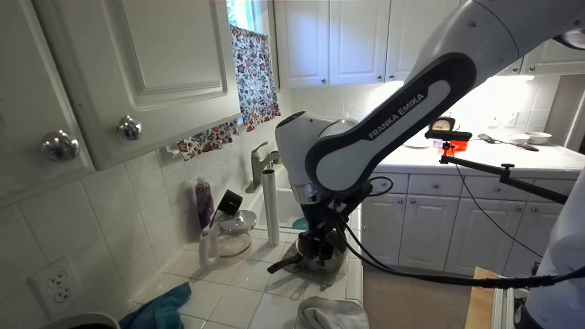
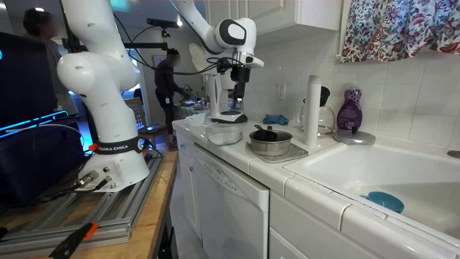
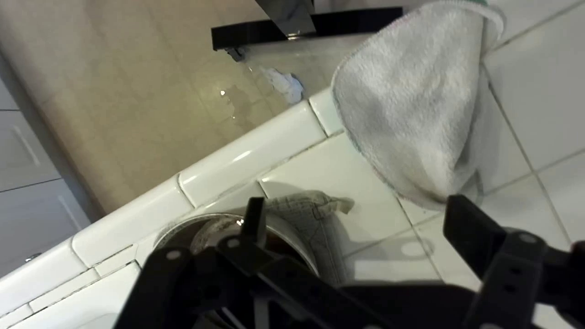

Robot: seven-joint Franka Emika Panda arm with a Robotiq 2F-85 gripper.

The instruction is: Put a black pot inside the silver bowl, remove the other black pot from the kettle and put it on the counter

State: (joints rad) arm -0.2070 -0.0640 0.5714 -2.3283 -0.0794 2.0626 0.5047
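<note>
I find the Robotiq gripper (image 3: 361, 221) above the tiled counter (image 3: 333, 169), jaws spread apart. Black saucepan (image 2: 265, 136) seated inside the silver bowl (image 2: 272, 148); other black pot (image 1: 231, 201) tilted atop the glass carafe (image 1: 234, 240).

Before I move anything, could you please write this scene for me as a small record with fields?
Black pot: inside the silver bowl
Silver bowl: on a thin grey mat, near the front edge of the counter
Other black pot: tilted, at the top of the glass kettle; not yet on the counter
Jaws: open, raised above the counter, holding nothing
Sink: a teal cup lies in it
Likely next: reaching for the black pot, in my judgement
</note>
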